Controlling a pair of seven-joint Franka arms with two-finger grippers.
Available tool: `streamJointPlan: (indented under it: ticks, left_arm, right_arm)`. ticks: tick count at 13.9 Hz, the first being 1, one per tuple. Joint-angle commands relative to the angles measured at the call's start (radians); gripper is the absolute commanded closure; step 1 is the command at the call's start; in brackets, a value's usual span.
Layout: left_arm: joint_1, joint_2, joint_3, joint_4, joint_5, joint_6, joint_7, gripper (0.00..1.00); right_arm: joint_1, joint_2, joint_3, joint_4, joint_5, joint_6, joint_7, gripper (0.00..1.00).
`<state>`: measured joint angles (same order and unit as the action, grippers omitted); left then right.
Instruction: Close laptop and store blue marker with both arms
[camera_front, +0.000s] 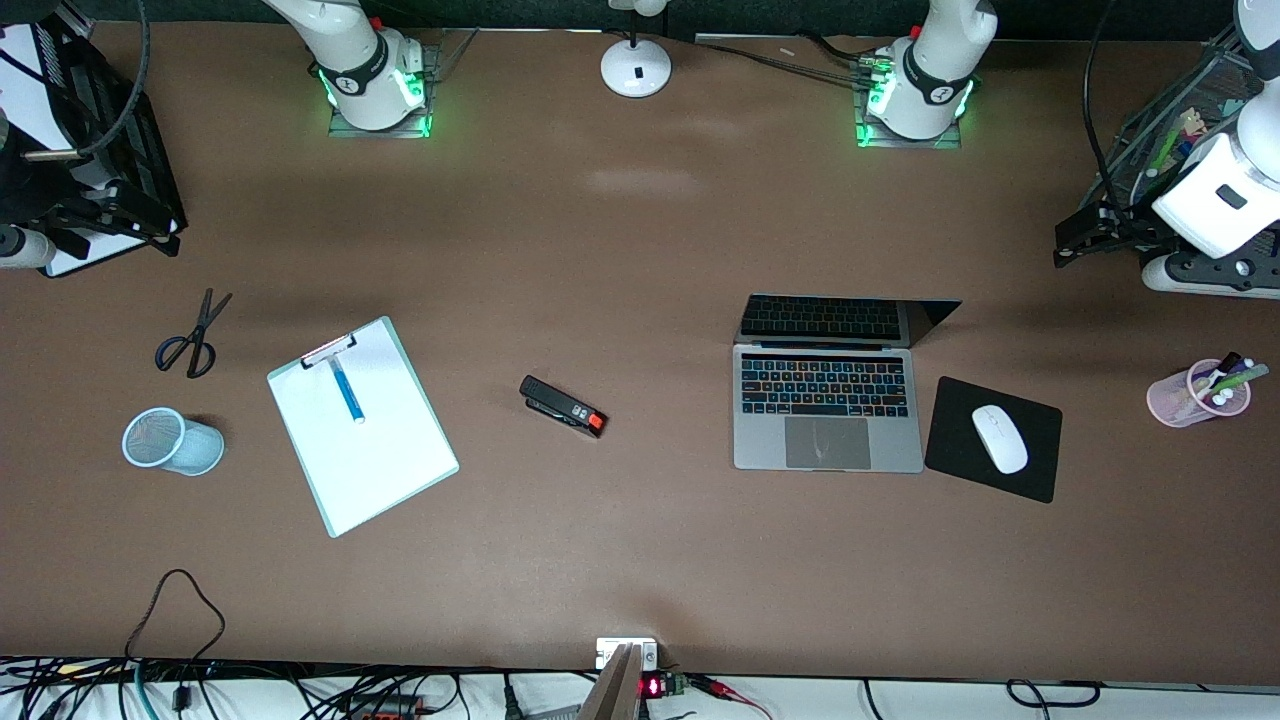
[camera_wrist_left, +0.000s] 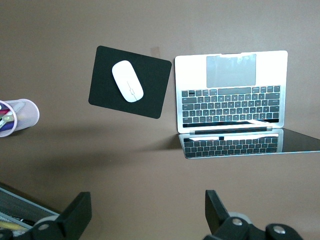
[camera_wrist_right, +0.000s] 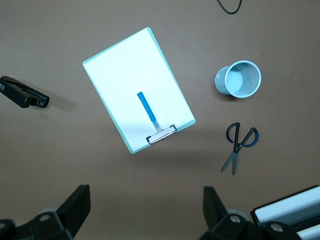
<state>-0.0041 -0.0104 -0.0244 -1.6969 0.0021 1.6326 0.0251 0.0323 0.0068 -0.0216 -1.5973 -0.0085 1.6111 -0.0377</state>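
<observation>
The laptop (camera_front: 828, 410) stands open on the table toward the left arm's end, its lid (camera_front: 840, 320) raised and the keys lit. It also shows in the left wrist view (camera_wrist_left: 231, 90). The blue marker (camera_front: 347, 390) lies on a white clipboard (camera_front: 362, 440) toward the right arm's end, and shows in the right wrist view (camera_wrist_right: 148, 111). My left gripper (camera_wrist_left: 147, 205) is open and empty, high over bare table at the left arm's end (camera_front: 1085, 243). My right gripper (camera_wrist_right: 146, 200) is open and empty, high over bare table at the right arm's end.
A black mouse pad (camera_front: 1030, 470) with a white mouse (camera_front: 1000, 438) lies beside the laptop. A pink pen cup (camera_front: 1195, 392), a light-blue mesh cup (camera_front: 172, 441), scissors (camera_front: 193, 340), a black stapler (camera_front: 563, 406) and a lamp base (camera_front: 636, 66) are on the table.
</observation>
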Motion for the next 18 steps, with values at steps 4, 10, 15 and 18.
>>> streamJointPlan:
  ticks: [4, 10, 15, 18]
  left_arm:
    - [0.023, -0.029, -0.052, -0.023, 0.024, 0.006, -0.013, 0.00]
    - [0.023, -0.029, -0.046, -0.014, 0.029, 0.000, -0.013, 0.00]
    - [0.023, -0.029, -0.043, 0.026, 0.027, -0.080, -0.013, 0.00]
    - [0.023, -0.023, -0.043, 0.029, 0.024, -0.080, -0.007, 0.00]
  right_arm:
    - [-0.006, -0.011, 0.005, -0.001, 0.004, 0.001, 0.015, 0.00]
    - [-0.008, 0.005, 0.005, -0.007, 0.002, 0.012, 0.001, 0.00]
    - [-0.008, 0.039, 0.005, -0.064, 0.001, 0.114, -0.016, 0.00]
    - [-0.003, 0.056, 0.006, -0.188, 0.002, 0.266, -0.076, 0.00]
